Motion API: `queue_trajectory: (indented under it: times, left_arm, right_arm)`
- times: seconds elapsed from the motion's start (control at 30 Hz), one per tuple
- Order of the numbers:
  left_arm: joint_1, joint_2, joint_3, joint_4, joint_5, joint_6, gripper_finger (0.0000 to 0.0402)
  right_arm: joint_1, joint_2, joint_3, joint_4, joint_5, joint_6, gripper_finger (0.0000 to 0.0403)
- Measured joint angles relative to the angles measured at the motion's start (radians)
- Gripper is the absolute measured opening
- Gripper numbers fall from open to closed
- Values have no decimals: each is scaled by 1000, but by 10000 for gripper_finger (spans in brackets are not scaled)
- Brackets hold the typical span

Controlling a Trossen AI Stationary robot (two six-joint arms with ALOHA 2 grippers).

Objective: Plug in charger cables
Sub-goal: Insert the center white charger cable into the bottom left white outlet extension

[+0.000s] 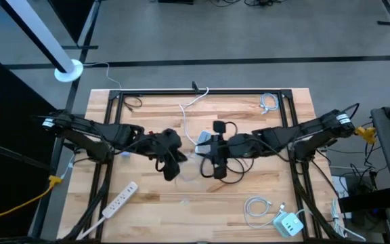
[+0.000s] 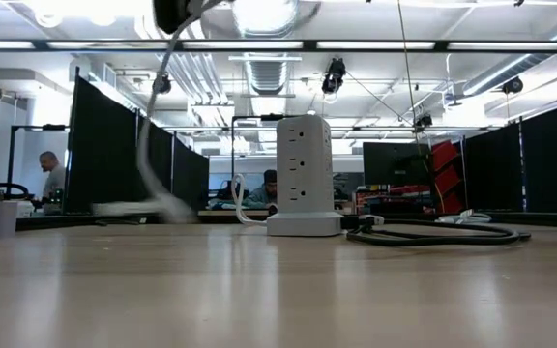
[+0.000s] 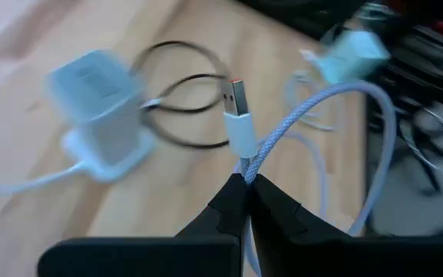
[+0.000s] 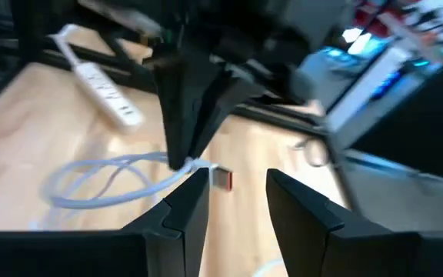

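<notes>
The white cable [image 3: 314, 108] being worked is held up over the middle of the bench [image 1: 263, 203]. The left end effector [image 3: 246, 181] is clamped on it just behind its USB plug [image 3: 239, 115], which sticks out free, metal tip uncovered. From the grip the cable curves away in a loose loop.

The right end effector [image 4: 237, 185] sits right beside the plug, its fingers [image 4: 187, 204] apart with nothing between them. In the right wrist view the plug tip [image 4: 220, 178] lies just ahead of that gap, near the left end effector's closed tips.

The socket tower [image 2: 303, 174] stands upright near the bench's centre, just beside both end effectors, with a black cable [image 2: 438, 234] coiled at its base. Whether that black cable is already plugged in cannot be told.

Other white cables lie unused: a coil [image 1: 256, 209] near the front right corner beside a charger block [image 1: 288, 224], and a small bundle [image 1: 269, 103] near the back right corner. A power strip [image 1: 119, 198] lies near the front left edge.

By my reading, the task is early. One plug is gripped and aimed, but it is not yet in any socket. The other loose cables remain to be picked up and plugged in.
</notes>
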Motion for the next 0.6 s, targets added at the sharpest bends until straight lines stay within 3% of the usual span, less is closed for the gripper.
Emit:
queue_trajectory:
  times: [0.4, 0.6]
  left_arm:
    - [0, 29, 0, 28, 21, 38, 1]
    - [0, 28, 0, 28, 97, 113, 1]
  right_arm:
    - [-44, 7, 0, -36, -225, 68, 95]
    - [-64, 7, 0, -46, -309, 62, 101]
